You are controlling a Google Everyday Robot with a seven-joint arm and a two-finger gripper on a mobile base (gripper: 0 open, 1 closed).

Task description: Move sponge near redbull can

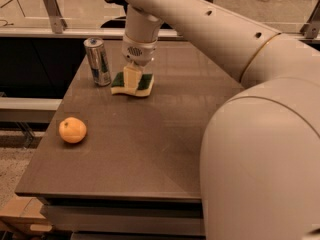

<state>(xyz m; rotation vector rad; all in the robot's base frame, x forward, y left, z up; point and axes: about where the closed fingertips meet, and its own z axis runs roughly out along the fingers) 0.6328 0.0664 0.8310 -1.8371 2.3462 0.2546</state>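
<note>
Brown table (150, 149), framed glass (85, 9) behind, speckled floor (11, 171)

No readable lettering on the redbull can (98, 62); claw (131, 84) grips sponge (145, 83) beside it.

Cream gripper (131, 85) (on sponge (145, 82)), perhaps vented.

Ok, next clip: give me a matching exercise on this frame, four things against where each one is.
Things:
1. sponge
2. redbull can
3. orange
4. end effector

Places:
A. alone near the left edge of the table, toward the front
B. standing upright at the back left
C. on the tabletop just right of the can, apart from it
D. lowered from above at the back, closed on the sponge

Pairs: 1-C, 2-B, 3-A, 4-D
</note>
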